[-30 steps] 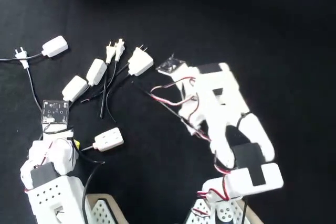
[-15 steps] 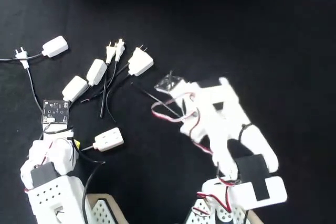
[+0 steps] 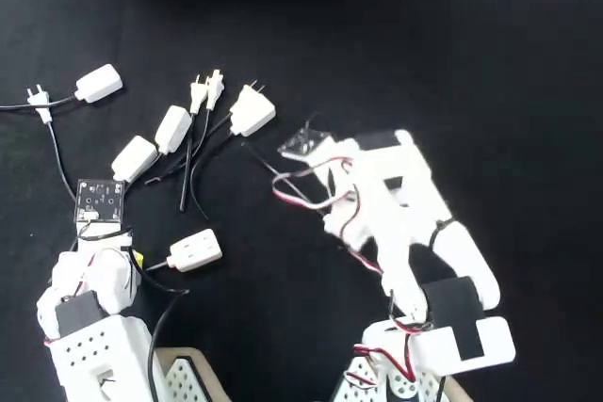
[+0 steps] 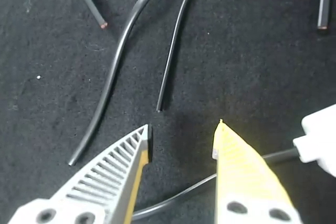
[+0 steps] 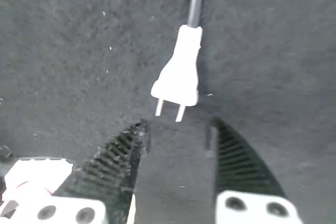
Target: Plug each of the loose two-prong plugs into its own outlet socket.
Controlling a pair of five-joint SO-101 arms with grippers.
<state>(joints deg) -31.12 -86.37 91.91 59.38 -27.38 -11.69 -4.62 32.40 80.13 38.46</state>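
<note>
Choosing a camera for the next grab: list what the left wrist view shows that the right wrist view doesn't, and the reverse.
Left wrist view: the left hand, open, over loose black wires with cut ends, plus the corner of a white block on a cord. Right wrist view: the right hand, open, with a white two-prong plug just ahead, prongs toward it. Shared: the black table cover, and an empty open hand.

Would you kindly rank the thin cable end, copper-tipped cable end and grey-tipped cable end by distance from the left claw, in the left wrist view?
From the left claw:
1. Thin cable end, just ahead of the grey finger.
2. Copper-tipped cable end, farther out, grey finger's side.
3. Grey-tipped cable end, farthest, yellow finger's side.
</note>
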